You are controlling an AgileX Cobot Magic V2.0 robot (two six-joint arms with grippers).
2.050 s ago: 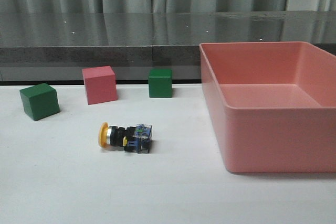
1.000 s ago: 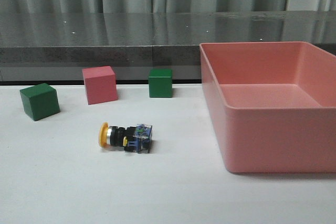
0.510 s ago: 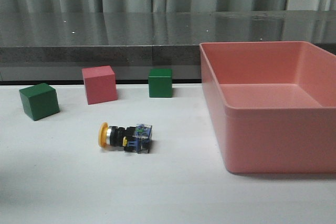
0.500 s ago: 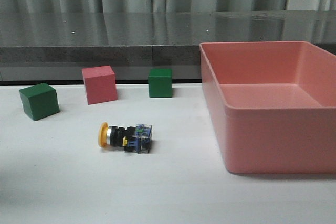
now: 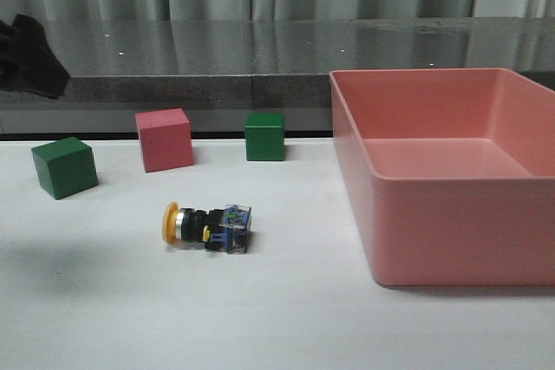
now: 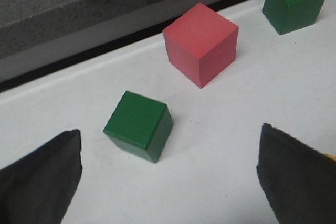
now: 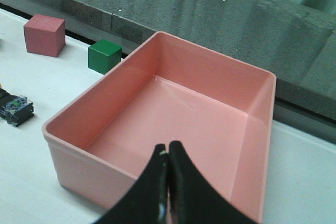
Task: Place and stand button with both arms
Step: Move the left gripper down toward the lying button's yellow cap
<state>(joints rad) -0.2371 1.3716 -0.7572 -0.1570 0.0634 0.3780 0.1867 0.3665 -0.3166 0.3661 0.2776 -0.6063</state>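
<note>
The button (image 5: 208, 225) lies on its side on the white table, yellow cap to the left, clear-blue base to the right. Its base also shows in the right wrist view (image 7: 16, 109). A black part of my left arm (image 5: 30, 58) shows at the far left, high above the table. My left gripper (image 6: 168, 182) is open wide and empty, above the table near a green cube (image 6: 139, 125); a yellow sliver (image 6: 330, 156) peeks past one finger (image 6: 296, 177). My right gripper (image 7: 168, 153) is shut and empty, above the near wall of the pink box (image 7: 94, 179).
A large pink box (image 5: 373, 214) stands at the right of the table. A green cube (image 5: 64, 167), a pink cube (image 5: 164, 139) and a second green cube (image 5: 264, 136) stand behind the button. A dark ledge (image 5: 173, 88) runs along the back.
A black part of my left arm has come into the front view at the upper left, and a faint shadow now lies on the table's left. The button and cubes have not moved.
</note>
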